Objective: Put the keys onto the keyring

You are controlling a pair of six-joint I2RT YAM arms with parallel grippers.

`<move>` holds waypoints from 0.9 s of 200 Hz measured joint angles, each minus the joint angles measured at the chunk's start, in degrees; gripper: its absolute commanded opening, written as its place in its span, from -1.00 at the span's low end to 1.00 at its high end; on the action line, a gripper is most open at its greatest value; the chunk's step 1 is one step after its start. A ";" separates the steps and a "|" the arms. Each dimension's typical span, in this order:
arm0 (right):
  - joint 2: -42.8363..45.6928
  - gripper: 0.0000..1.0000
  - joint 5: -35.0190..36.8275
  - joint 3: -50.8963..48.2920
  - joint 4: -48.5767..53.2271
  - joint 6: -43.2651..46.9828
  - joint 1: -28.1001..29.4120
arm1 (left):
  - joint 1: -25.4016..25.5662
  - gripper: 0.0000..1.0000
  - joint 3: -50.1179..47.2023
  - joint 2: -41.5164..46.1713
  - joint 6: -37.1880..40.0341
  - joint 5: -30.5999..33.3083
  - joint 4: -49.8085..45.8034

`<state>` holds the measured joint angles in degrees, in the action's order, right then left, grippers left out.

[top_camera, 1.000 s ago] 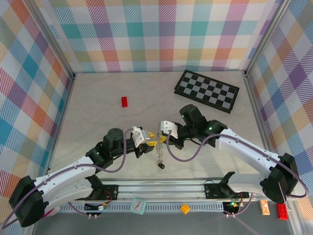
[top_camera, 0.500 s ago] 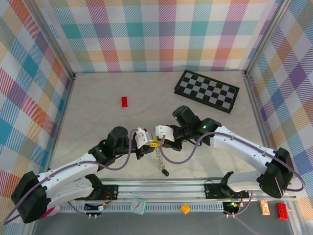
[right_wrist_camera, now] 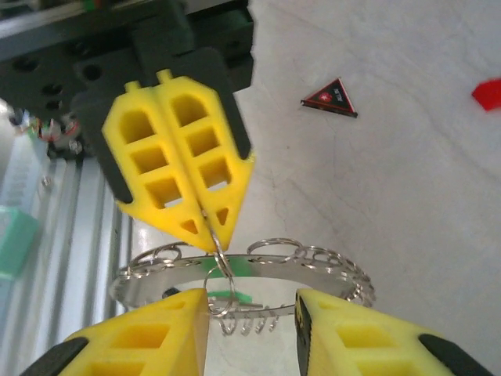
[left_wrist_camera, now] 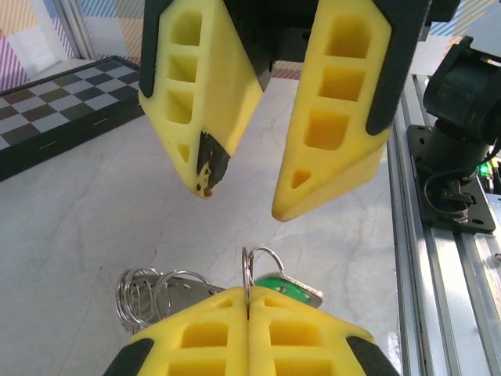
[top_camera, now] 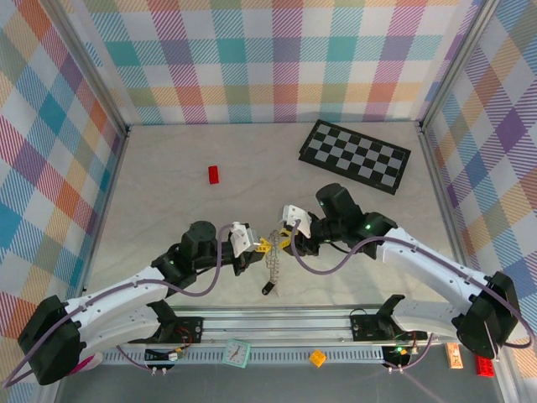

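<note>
The keyring is a silver loop hung with small split rings, dangling between my two grippers just above the table. My left gripper is shut on one small ring at its top. The light green key hangs off that ring beside the left fingertips. A black key dangles at the loop's low end. My right gripper is open and faces the left one. Its fingers straddle the keyring and the green key without pinching them. The left gripper points mostly sideways toward the right one.
A black-and-white chequered board lies at the back right. A small red brick sits at the back left. A black-and-red triangle lies on the table. The metal rail runs along the near edge.
My left gripper has closed on the small ring. My right gripper has opened, let go and drawn back slightly to the right. The keyring now hangs from the left gripper.
</note>
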<state>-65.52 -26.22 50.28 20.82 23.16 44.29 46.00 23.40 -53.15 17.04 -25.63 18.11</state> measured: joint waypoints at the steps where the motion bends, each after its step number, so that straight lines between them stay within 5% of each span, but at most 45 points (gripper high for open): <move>1: 0.00 -0.33 -0.04 -0.04 -0.15 -0.20 0.00 | 0.00 -1.00 -0.09 0.00 -0.04 0.00 0.13; 69: 4.09 -0.30 -0.20 -6.27 -8.48 -22.36 0.02 | 0.00 -1.00 -3.72 0.07 -2.82 1.25 8.90; 180: 1.18 -0.85 -4.46 -6.88 -11.98 -28.30 0.00 | 0.00 -1.00 -4.52 -0.04 -3.98 0.94 12.33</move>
<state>-64.34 -30.68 43.40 8.84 -5.15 44.29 46.00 18.87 -53.19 13.06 -24.69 30.44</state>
